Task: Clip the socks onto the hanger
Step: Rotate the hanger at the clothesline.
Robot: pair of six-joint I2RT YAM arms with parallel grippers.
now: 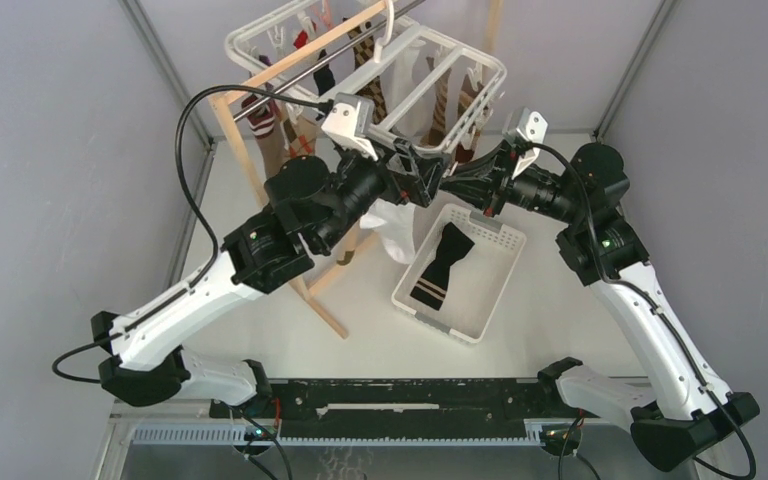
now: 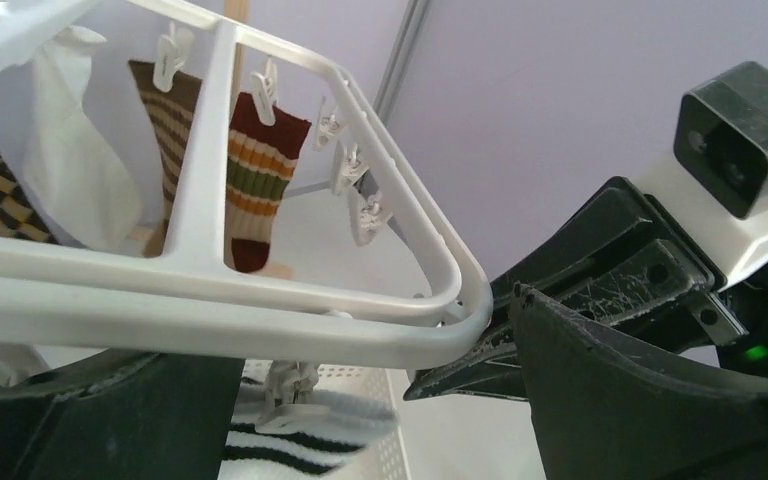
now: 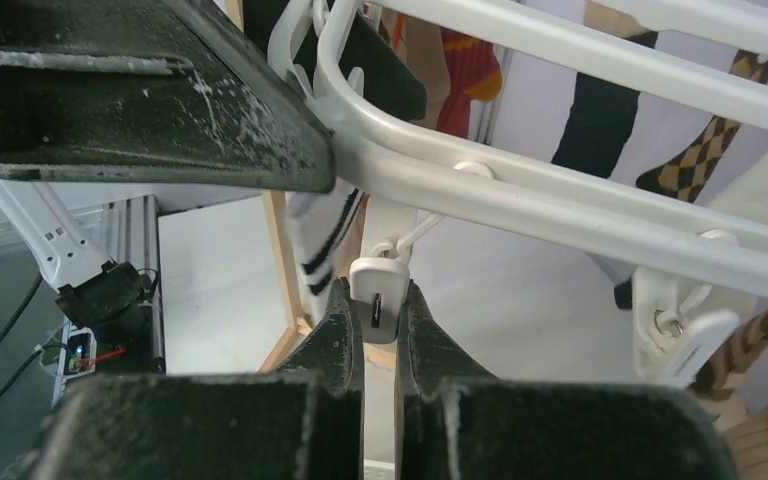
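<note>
While the large white plastic rectangular hanger hangs on the wooden stand above the table, both arms meet at its near corner.

Right gripper: fingers pinched on a small white clip under the rail, probably to squeeze its mouth open.

Left gripper: fingers spread wide either side of the frame corner, holding nothing; apparently steadying it.

White sock with black stripes: dangles beside that clip; whether it is clipped cannot be told.

Striped brown-tan-red sock: clipped to a far bar.

White slotted rectangular basket: holds one black sock with white stripes.
</note>
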